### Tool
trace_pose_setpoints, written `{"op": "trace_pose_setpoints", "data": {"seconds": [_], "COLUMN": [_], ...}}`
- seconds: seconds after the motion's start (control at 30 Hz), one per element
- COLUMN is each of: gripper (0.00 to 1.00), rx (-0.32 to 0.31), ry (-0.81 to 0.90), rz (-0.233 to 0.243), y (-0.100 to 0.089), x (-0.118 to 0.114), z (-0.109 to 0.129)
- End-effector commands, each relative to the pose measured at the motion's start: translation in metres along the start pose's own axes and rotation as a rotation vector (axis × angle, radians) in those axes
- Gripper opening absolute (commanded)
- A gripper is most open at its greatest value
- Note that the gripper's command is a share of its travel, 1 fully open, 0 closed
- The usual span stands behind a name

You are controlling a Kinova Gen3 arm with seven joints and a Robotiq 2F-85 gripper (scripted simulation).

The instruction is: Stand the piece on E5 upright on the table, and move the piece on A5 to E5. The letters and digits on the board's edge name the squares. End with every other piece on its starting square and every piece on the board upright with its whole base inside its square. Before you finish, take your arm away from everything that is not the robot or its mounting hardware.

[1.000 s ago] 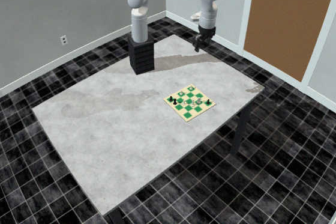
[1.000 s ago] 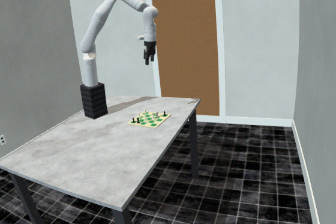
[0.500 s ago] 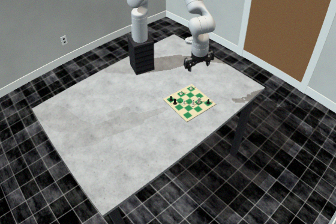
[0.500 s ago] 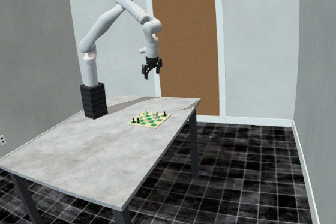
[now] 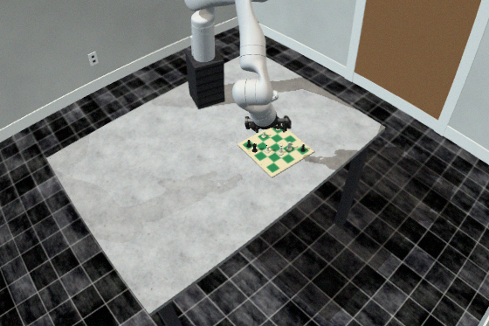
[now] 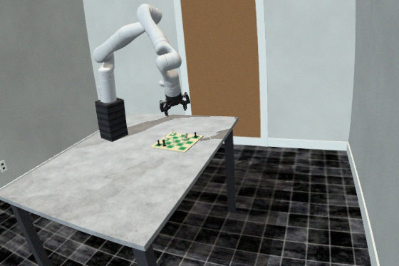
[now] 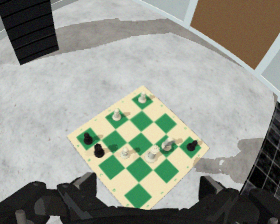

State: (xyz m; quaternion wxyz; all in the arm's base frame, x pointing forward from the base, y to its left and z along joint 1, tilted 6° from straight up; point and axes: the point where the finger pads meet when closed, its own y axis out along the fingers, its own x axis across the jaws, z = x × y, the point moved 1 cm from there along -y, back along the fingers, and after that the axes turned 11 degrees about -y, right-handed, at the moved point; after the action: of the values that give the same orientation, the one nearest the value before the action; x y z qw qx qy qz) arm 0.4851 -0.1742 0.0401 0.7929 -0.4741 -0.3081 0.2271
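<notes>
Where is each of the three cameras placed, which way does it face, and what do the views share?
Top: high above a table corner, looking down at the chessboard; whole arm and pedestal show.
Exterior: beside the table's end, facing the door; whole arm, open tool above the table.
Wrist: on the arm, looking down at the board; only the tool's open fingers show.
Shared: all see the chessboard and pedestal.

Table (image 5: 131, 204): matt, mottled grey stone look. Arm (image 5: 251, 38): smooth glossy white plastic. Floor (image 5: 393, 243): shiny dark tiles. Door (image 6: 219, 52): flat brown, matt.
</notes>
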Motion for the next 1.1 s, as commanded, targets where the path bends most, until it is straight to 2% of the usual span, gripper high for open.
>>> {"op": "trace_pose_setpoints", "data": {"seconds": [0.0, 0.1, 0.17, 0.3, 0.33, 0.67, 0.73, 1.07], "gripper": [1.0, 1.0, 1.0, 1.0, 1.0, 1.0, 1.0, 1.0], "rx": [0.025, 0.04, 0.04, 0.065, 0.065, 0.109, 0.109, 0.131], "ry": [0.1, 0.179, 0.179, 0.318, 0.318, 0.567, 0.567, 0.691], "rz": [-0.03, -0.075, -0.075, -0.161, -0.161, -0.33, -0.33, -0.425], "y": [0.015, 0.023, 0.023, 0.04, 0.04, 0.073, 0.073, 0.093], "x": [-0.04, -0.06, -0.06, -0.097, -0.097, -0.169, -0.169, -0.208], "z": [-0.018, -0.031, -0.031, -0.052, -0.052, -0.082, -0.082, -0.092]}}
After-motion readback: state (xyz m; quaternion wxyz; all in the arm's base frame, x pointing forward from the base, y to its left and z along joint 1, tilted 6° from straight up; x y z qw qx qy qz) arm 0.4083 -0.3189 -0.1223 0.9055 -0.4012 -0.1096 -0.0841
